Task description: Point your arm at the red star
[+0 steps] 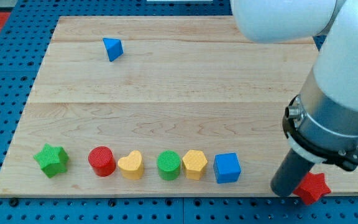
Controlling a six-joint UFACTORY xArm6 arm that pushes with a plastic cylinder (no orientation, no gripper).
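Resting just left of the red star [311, 188] — my tip [286, 190], touching it, no gripper fitted.

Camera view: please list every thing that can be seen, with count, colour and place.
Triangle block: 1, blue, top left of board.
Star block: 1, green, bottom left.
Cylinder: 1, red, right of green star.
Heart: 1, yellow, just right of red cylinder.
Cylinder: 1, green, bottom middle.
Hexagon: 1, yellow, beside green cylinder.
Cube: 1, blue, right of hexagon.
Red star: 1, bottom right corner, partly hidden.
Board: 1, light wood.
My tip: 1, dark, just left of the red star, seemingly touching it.
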